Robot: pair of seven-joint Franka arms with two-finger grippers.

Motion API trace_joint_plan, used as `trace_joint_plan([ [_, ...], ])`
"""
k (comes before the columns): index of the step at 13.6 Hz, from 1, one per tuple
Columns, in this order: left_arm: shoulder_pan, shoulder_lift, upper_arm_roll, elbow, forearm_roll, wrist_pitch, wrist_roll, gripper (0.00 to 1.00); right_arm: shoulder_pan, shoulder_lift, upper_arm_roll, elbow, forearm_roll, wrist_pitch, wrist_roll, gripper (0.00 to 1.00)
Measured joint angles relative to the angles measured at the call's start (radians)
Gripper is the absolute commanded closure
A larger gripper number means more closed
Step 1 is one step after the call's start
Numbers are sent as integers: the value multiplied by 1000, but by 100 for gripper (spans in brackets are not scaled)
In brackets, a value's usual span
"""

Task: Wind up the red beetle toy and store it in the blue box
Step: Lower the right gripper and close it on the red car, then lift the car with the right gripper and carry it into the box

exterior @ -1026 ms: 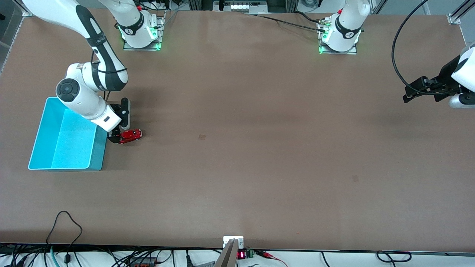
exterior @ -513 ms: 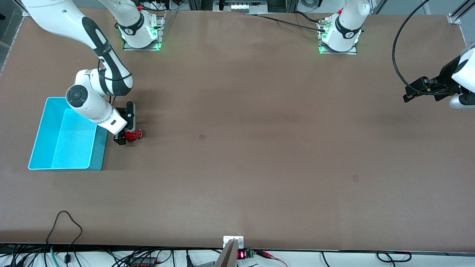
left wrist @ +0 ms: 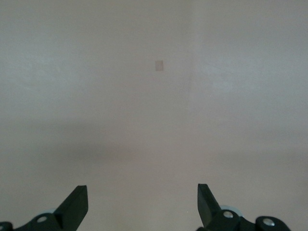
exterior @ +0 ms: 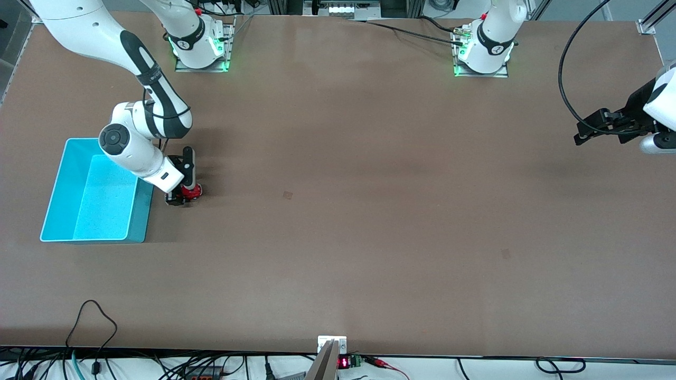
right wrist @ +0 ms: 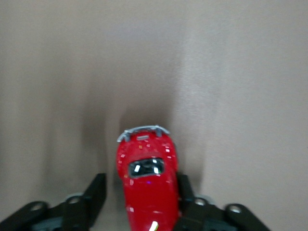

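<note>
The red beetle toy (exterior: 192,191) stands on the table beside the blue box (exterior: 141,214), toward the right arm's end. My right gripper (exterior: 182,196) is down at the table with its fingers on either side of the toy. In the right wrist view the toy (right wrist: 147,173) lies between the fingers of the right gripper (right wrist: 139,195): one finger touches its side and a small gap shows at the other, so the jaws are open. My left gripper (exterior: 579,139) waits open and empty above the table's other end; the left wrist view shows it (left wrist: 142,204) over bare table.
The blue box holds nothing and its wall (exterior: 140,200) stands close beside the right gripper. A small dark mark (exterior: 287,195) is on the table near the middle. Cables run along the table edge nearest the front camera.
My right gripper has come down over the toy, so the fingers now straddle it. The toy has stayed in place. The left arm has not moved.
</note>
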State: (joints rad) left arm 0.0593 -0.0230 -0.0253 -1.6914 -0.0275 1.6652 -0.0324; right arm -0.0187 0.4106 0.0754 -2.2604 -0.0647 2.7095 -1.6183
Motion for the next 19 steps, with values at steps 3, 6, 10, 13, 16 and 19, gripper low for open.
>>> trace_joint_plan([
  [3, 1, 0, 1, 0, 0, 0, 0, 0, 0, -15, 4, 2, 9, 0, 35, 100],
  [6, 2, 0, 1, 0, 0, 0, 0, 0, 0, -58, 27, 46, 31, -110, 206, 100],
  [10, 2, 0, 1, 0, 0, -1, 0, 0, -2, -158, 46, 181, 44, -376, 440, 100],
  [13, 2, -1, 1, 0, 0, -1, 0, 0, -26, -213, 8, 205, 61, -420, 546, 100],
  [16, 2, -6, 1, 0, 0, -2, 0, 0, -45, -231, -98, 206, 65, -456, 676, 100],
  [19, 2, -7, 0, 0, 0, -2, 0, 0, -49, -229, -182, 204, 67, -530, 923, 100],
])
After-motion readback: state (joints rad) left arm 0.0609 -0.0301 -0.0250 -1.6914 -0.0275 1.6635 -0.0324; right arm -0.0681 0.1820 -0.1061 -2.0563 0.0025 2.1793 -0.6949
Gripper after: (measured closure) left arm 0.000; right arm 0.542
